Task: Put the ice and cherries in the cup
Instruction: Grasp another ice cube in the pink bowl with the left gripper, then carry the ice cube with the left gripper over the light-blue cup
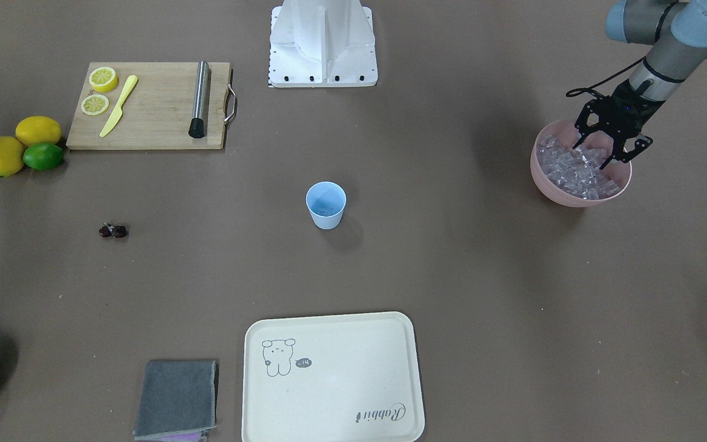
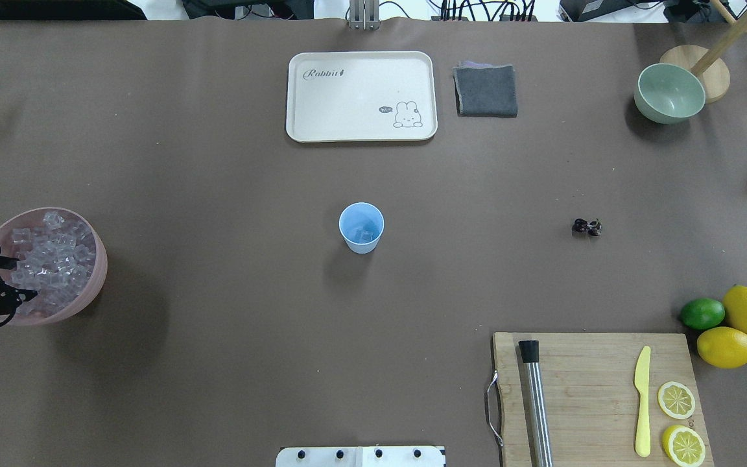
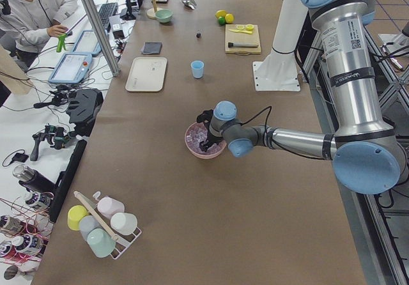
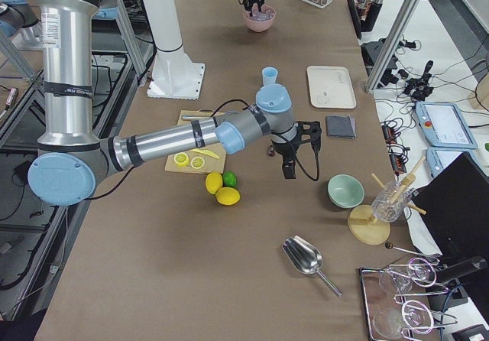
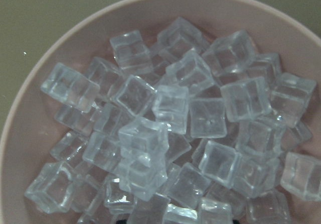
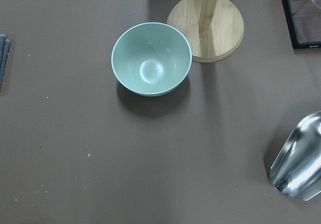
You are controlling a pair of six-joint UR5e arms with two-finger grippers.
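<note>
Ice (image 5: pixel 170 108) piled in pink bowl (image 1: pixel 565 195), right of frame; left end effector (image 1: pixel 599 146) spread over it. Ice looked slick, hard, light: pinch flat faces. Cup (image 1: pixel 326 205) sat centre desk (image 1: pixel 452 276), cherries (image 1: pixel 113 231) at frame left.

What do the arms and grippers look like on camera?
The left arm and right arm are silver tubes with light blue joint caps and small printed labels. The left gripper and right gripper are black and two-fingered, each with a black cable looping from the wrist.
</note>
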